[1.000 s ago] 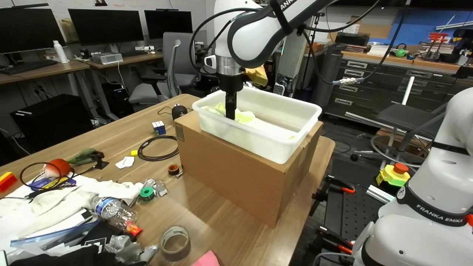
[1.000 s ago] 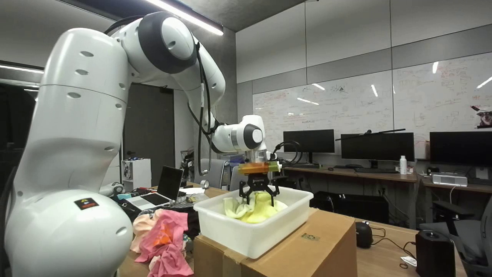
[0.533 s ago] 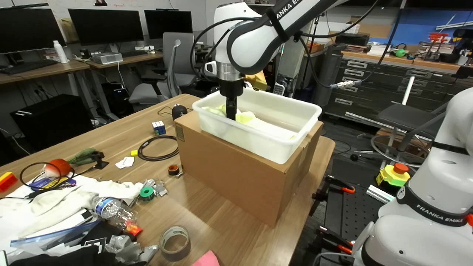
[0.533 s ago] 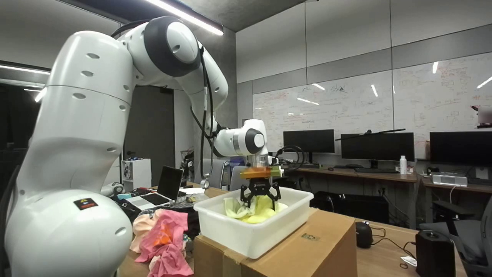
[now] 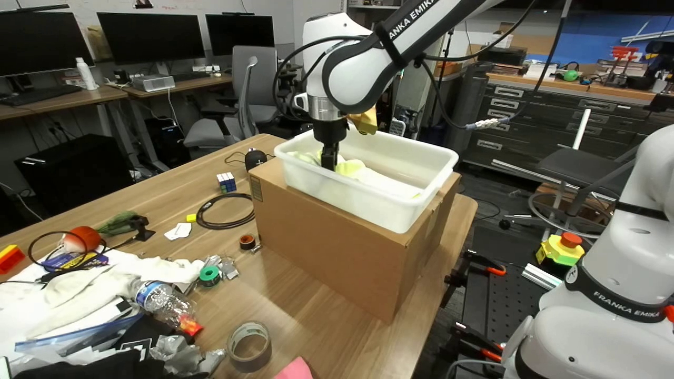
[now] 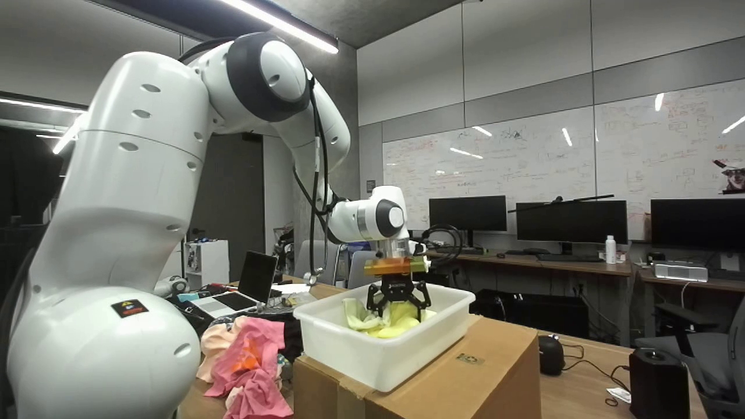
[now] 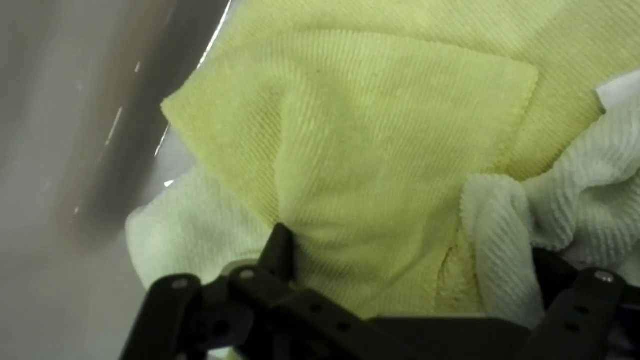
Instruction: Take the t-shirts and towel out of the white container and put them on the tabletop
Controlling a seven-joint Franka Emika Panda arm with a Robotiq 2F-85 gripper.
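A gripper [image 6: 400,313], spread apart, is straddling yellow cloth [image 7: 370,150] in a white container [image 6: 343,356], probably needing a deep, full pinch.

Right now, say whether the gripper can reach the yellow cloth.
Probably yes: the gripper hangs into the open white container, jaws apart with yellow cloth between them; pale cloth bunched at one jaw might come along.

The ribbed cloth [image 7: 360,135] is yellow, the container [image 6: 372,356] white, the claw [image 6: 400,313] black.
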